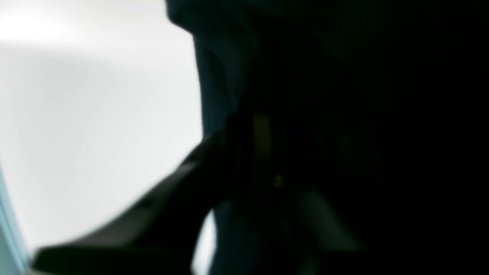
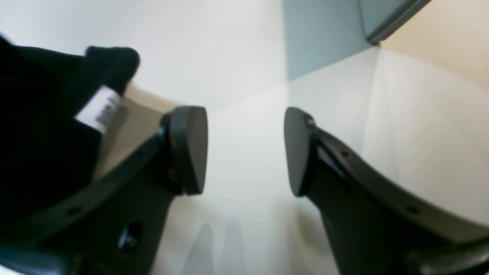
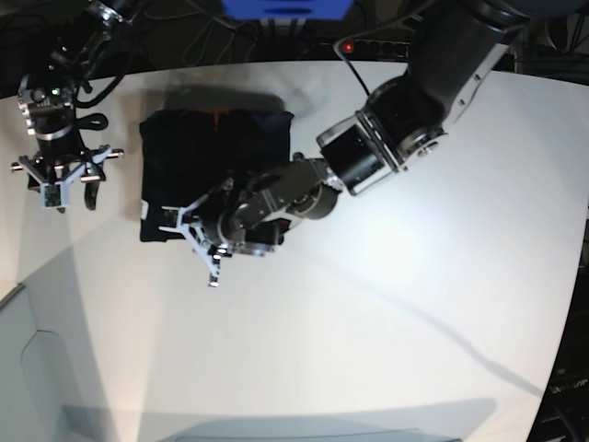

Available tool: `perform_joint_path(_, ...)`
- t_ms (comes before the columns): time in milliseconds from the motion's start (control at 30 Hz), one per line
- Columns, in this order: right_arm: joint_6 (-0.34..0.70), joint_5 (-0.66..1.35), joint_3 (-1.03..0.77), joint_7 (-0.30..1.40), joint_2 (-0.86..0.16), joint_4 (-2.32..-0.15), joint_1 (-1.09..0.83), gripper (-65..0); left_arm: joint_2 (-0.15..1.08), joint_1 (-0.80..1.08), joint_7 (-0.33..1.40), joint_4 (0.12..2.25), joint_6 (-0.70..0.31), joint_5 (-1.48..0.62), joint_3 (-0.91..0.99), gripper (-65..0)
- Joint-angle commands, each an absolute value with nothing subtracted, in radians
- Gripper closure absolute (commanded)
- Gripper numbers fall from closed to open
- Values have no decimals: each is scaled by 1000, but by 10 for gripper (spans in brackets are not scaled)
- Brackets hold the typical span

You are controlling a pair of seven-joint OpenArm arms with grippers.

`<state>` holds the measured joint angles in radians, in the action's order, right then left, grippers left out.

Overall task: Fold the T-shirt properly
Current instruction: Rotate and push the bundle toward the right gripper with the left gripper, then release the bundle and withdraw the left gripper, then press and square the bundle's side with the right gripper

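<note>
1. T-shirt [image 3: 216,170] lies on the white worktop [image 3: 386,304], folded into a compact black block; an orange label [image 3: 213,114] shows at its far edge.
2. Left end effector [image 3: 204,241] sits low at the near edge of the T-shirt, its arm reaching in across the worktop.
3. Left wrist view is blurred, with black cloth [image 1: 344,114] filling the centre and right and white worktop at the left; probably pressed against the fabric, but whether the jaws are spread or pinching cannot be told.
4. Right end effector [image 2: 245,151] has its jaws spread wide, with nothing between the pads [image 2: 189,149] but bare worktop.
5. In the base view the right end effector [image 3: 63,180] hangs beside the T-shirt, apart from it.
6. A corner of the T-shirt carrying a small white tag [image 2: 97,109] sits just outside one finger of the right end effector, not gripped.
</note>
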<state>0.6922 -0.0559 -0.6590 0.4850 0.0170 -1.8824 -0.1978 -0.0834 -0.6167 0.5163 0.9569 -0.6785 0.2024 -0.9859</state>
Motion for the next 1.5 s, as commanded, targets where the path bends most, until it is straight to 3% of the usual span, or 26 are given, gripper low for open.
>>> perform_joint_path(0, 698, -41, -661, 458, 8, -1903, -191, -325, -87, -642, 545, 978, -698, 208, -986, -202)
perform_joint_path(133, 698, -41, -661, 458, 10, -1902, -191, -325, -79, -648, 562, 1056, -698, 214, -984, -370)
perform_joint_path(300, 698, -39, -661, 458, 10, -1902, -186, -325, -76, -671, 604, 1113, -698, 216, -980, -460)
perform_joint_path(533, 698, -38, -607, 458, 10, -1902, -186, -325, -76, -677, 607, 1211, -698, 217, -779, -464)
perform_joint_path(667, 698, -38, -561, 458, 10, -1906, -185, -327, -16, -662, 654, 1323, -698, 217, -628, -464)
perform_joint_path(900, 698, -33, -470, 479, 2, -1894, -156, -329, 174, -432, 763, 1569, -698, 208, -231, -466)
perform_joint_path(1100, 698, -33, -435, 616, 2, -1840, -71, -329, 200, -216, 766, 1647, -698, 206, 139, -466)
perform_joint_path(1467, 698, -33, -432, 697, 1, -1679, 22, -329, 208, -25, 768, 1702, -698, 39, 412, -466)
